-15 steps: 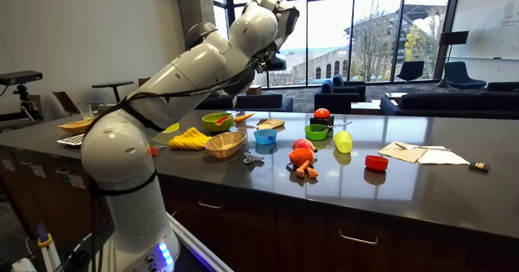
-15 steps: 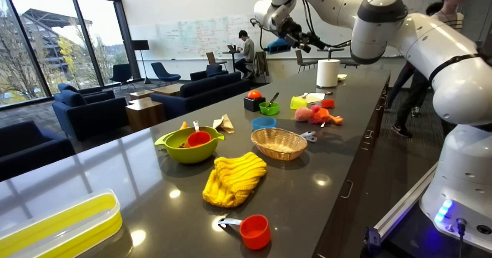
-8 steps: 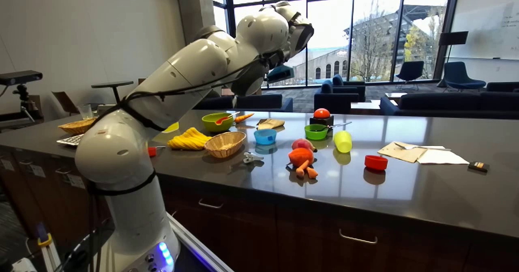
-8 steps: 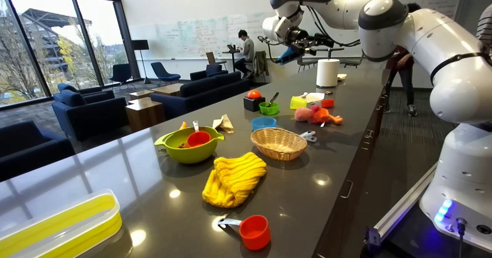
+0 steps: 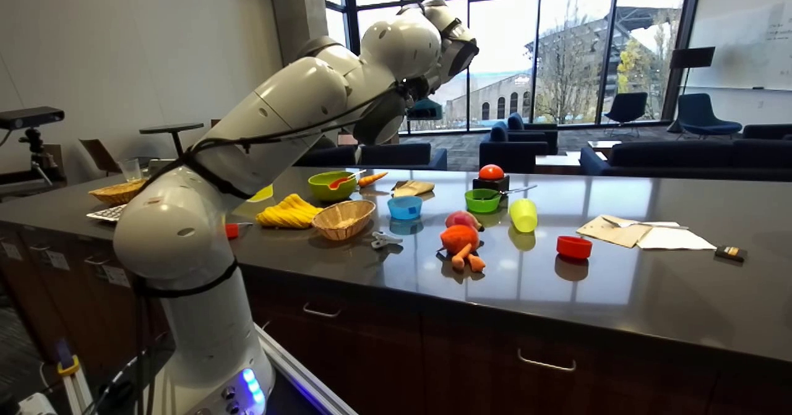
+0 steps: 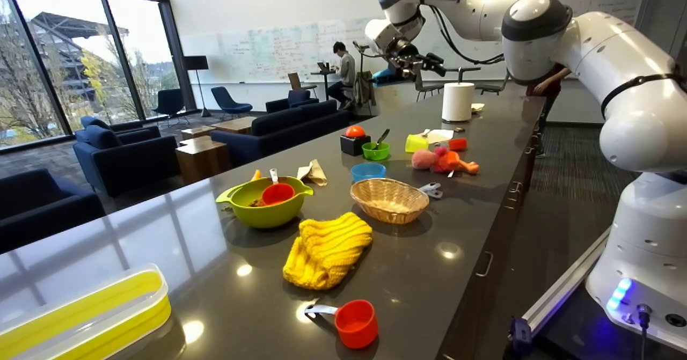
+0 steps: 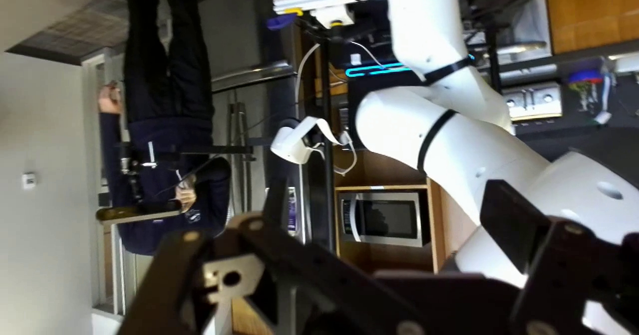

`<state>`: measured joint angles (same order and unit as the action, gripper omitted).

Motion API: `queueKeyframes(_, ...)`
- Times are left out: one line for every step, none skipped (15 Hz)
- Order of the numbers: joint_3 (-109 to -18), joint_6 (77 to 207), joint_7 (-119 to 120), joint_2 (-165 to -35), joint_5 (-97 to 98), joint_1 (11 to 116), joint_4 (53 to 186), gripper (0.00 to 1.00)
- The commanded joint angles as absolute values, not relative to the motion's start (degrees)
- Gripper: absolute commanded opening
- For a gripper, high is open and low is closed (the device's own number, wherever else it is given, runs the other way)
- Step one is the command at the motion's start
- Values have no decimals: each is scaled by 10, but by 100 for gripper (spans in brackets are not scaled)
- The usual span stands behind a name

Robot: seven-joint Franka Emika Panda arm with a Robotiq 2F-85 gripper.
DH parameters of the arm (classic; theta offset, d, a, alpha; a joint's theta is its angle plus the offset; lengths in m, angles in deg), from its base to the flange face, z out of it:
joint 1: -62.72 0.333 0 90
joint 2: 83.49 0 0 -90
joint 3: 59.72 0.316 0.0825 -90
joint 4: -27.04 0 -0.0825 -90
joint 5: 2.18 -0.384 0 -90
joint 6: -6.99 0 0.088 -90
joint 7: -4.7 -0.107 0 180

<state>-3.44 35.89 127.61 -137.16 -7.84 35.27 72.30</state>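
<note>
My gripper (image 6: pixel 426 65) is held in the air above the counter, high over the objects; in an exterior view it sits above and to the left of the white paper towel roll (image 6: pixel 457 102) in the picture. In the wrist view the gripper (image 7: pixel 389 207) has its black fingers wide apart with nothing between them. It touches nothing. On the counter below lie an orange and pink plush toy (image 5: pixel 461 240), a yellow-green cup (image 5: pixel 523 216), a blue bowl (image 5: pixel 405 208), a green bowl with a utensil (image 5: pixel 482 201), a red cup (image 5: pixel 574 248) and a wicker basket (image 5: pixel 344 220).
A large green bowl (image 6: pixel 252 212) holds a red measuring cup (image 6: pixel 277 192). A yellow knit item (image 6: pixel 328 250), another red measuring cup (image 6: pixel 357 323), a yellow container (image 6: pixel 107 317) and a black box with a red button (image 6: pixel 355 140) stand on the counter. A person (image 7: pixel 169 125) stands nearby.
The arm has moved right in both exterior views, lowering slightly, and the wrist has turned. People in the background have walked on. The counter objects have not moved.
</note>
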Motion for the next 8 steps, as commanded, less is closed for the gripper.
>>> queueKeyframes(-11,449,1256,-1330,-139,342,732,97)
queueKeyframes(-6,478,1261,-1320,-140,343,735,99)
queueKeyframes(-3,503,1274,-1308,-126,345,738,99)
queueKeyframes(-6,497,1300,-1294,-78,358,737,100)
queueKeyframes(-7,501,1310,-1288,-52,366,742,100)
queueKeyframes(-12,505,1328,-1287,-15,377,748,100)
queueKeyframes(-15,514,1349,-1284,24,383,758,100)
queueKeyframes(-18,525,1368,-1283,66,391,772,100)
